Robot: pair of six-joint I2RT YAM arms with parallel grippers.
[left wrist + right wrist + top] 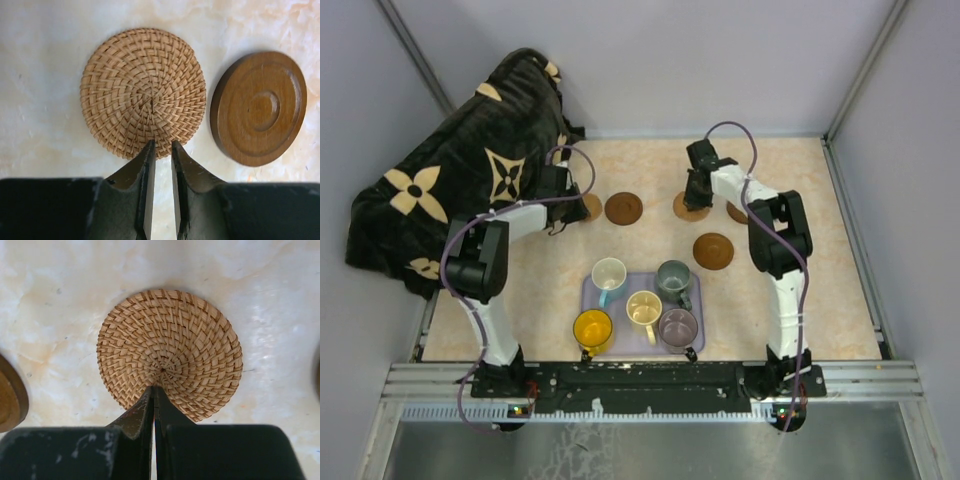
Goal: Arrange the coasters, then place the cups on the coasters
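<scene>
Five cups stand on a lavender tray (590, 300): white-blue (609, 273), grey-green (673, 277), cream (643, 308), yellow (592, 328) and mauve (678, 326). Beyond the tray lie several coasters. My left gripper (162, 145) is shut to a thin slit with nothing in it, its tips over the near edge of a woven tan coaster (143, 92). A dark wooden coaster (259, 107) lies just right of that one. My right gripper (153, 388) is shut, its tips over the middle of another woven coaster (170, 352). A dark coaster (713, 250) lies nearer the tray.
A black blanket with tan flower marks (450, 190) is heaped at the back left, beside the left arm. A further dark coaster (737, 212) shows partly behind the right arm. Grey walls close the table at the back and both sides.
</scene>
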